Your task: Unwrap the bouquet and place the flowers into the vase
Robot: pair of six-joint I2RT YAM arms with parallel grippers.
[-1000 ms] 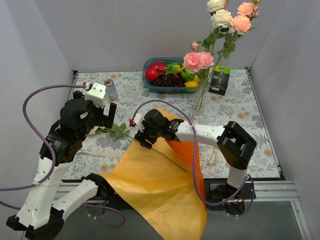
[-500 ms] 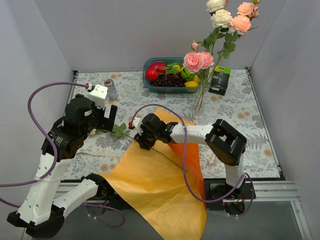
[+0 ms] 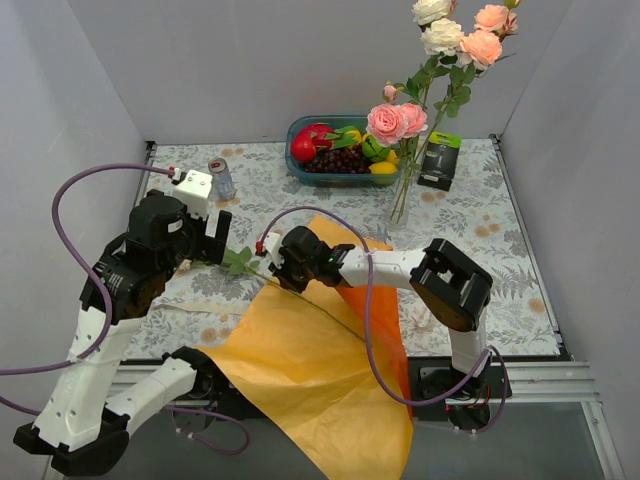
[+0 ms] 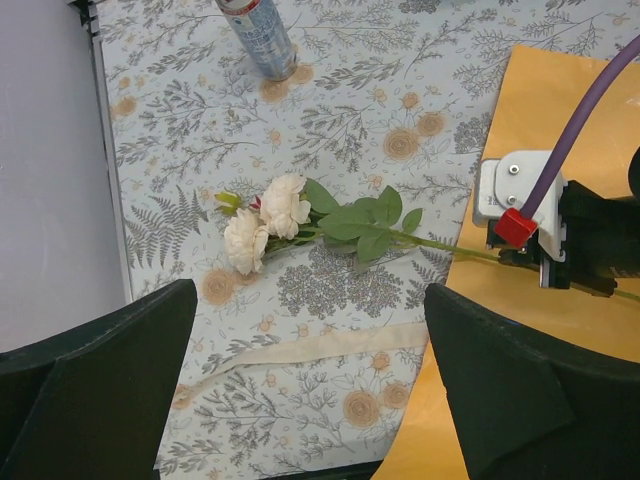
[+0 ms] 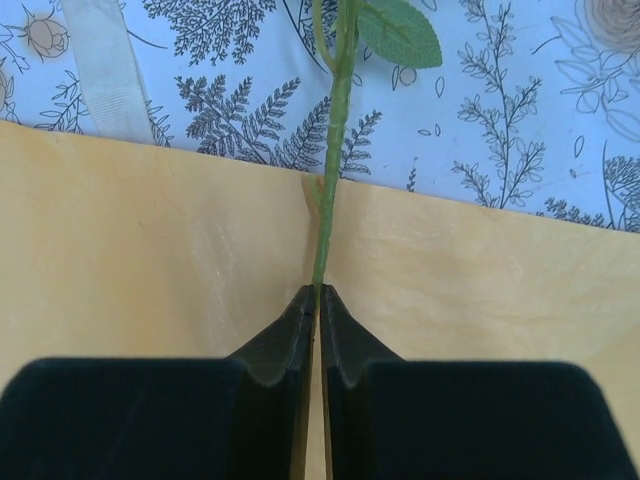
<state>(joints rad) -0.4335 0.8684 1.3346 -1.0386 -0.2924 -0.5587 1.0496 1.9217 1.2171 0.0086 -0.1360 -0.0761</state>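
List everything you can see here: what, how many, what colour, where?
vase: one, clear glass, back right of the table
flowers in the vase: several, pink, peach and cream
loose rose stem: one, cream blooms, lying left of centre
wrapping paper: one sheet, orange, spread over the near edge
ribbon: one, cream, flat beside the paper
can: one, silver, back left
fruit tub: one, blue, at the back
box: one, black and green, right of the tub
left gripper: one, black, open, near the loose rose stem
right gripper: one, black, shut on the loose rose stem
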